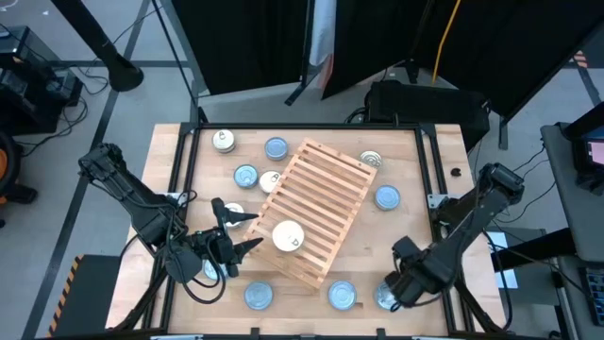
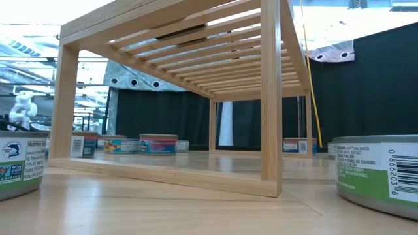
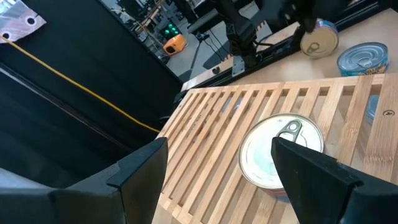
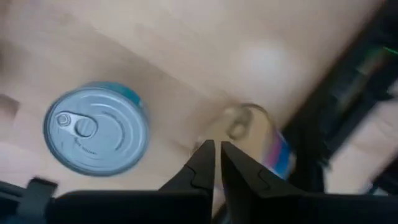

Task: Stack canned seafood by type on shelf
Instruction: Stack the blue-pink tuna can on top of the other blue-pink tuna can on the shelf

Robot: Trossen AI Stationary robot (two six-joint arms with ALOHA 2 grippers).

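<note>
The light-wood slatted shelf [image 1: 321, 212] stands askew in the middle of the table. One white-topped pull-tab tin [image 1: 288, 236] [image 3: 283, 152] rests on its slats near the near-left end. My left gripper [image 1: 243, 233] [image 3: 217, 168] is open and level, just left of that tin and short of it. My right gripper [image 1: 394, 291] [image 4: 217, 155] points down at the near right, shut with nothing between its fingers. It hovers over a blurred silver-topped tin [image 4: 258, 140] [image 1: 387, 297], with a blue-topped tin [image 4: 96, 127] [image 1: 342, 296] beside it. Neither gripper shows in the low view.
Several loose tins [image 1: 371, 161] [image 1: 387, 197] lie around the shelf: far left [image 1: 224, 141], [image 1: 276, 147], [image 1: 245, 176], right of the shelf,, and near edge [image 1: 259, 296]. Two tins [image 2: 19, 163], [image 2: 379, 173] stand close to the low camera. A black frame rail [image 1: 436, 179] borders the table.
</note>
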